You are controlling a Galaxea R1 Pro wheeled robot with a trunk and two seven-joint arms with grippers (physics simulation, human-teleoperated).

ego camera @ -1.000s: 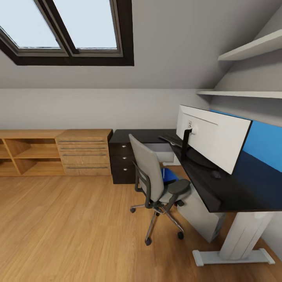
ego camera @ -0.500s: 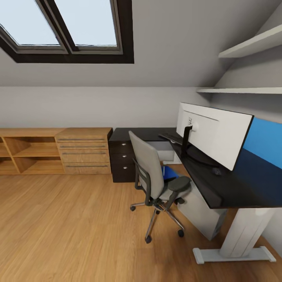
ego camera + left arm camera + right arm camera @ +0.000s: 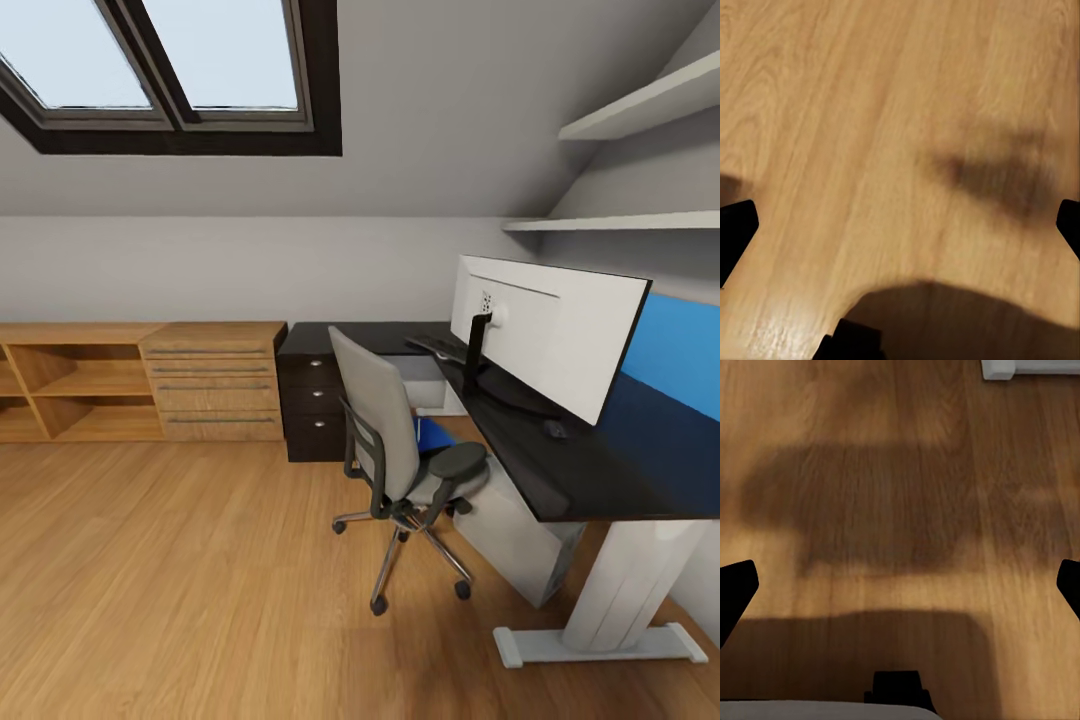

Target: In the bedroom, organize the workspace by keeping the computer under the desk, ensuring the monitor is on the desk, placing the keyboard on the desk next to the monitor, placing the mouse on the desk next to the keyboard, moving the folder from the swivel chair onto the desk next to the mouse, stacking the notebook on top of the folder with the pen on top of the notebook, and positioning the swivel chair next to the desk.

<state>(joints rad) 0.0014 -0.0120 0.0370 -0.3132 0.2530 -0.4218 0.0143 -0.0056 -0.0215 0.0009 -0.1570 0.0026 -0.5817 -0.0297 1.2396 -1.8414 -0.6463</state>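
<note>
Folder (image 3: 432, 440) lies on the swivel chair (image 3: 395, 450) seat beside the desk (image 3: 560, 470), where the monitor (image 3: 545, 335), keyboard (image 3: 437, 347) and mouse (image 3: 555, 429) sit. Both grippers (image 3: 900, 225) (image 3: 900, 585) hang spread, empty; the approach continues, then a reach for the folder.

A dark-framed skylight (image 3: 170, 75) lit grey sloped walls; a light wooden chest of drawers (image 3: 213, 382) stood on the warm plank floor (image 3: 180, 580), white wall shelves (image 3: 640, 105) above.

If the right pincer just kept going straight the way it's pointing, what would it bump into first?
Probably the wooden floor. The right pincer points down at bare boards with its fingertips spread wide and nothing between them. How far off the floor lies is unclear.
</note>
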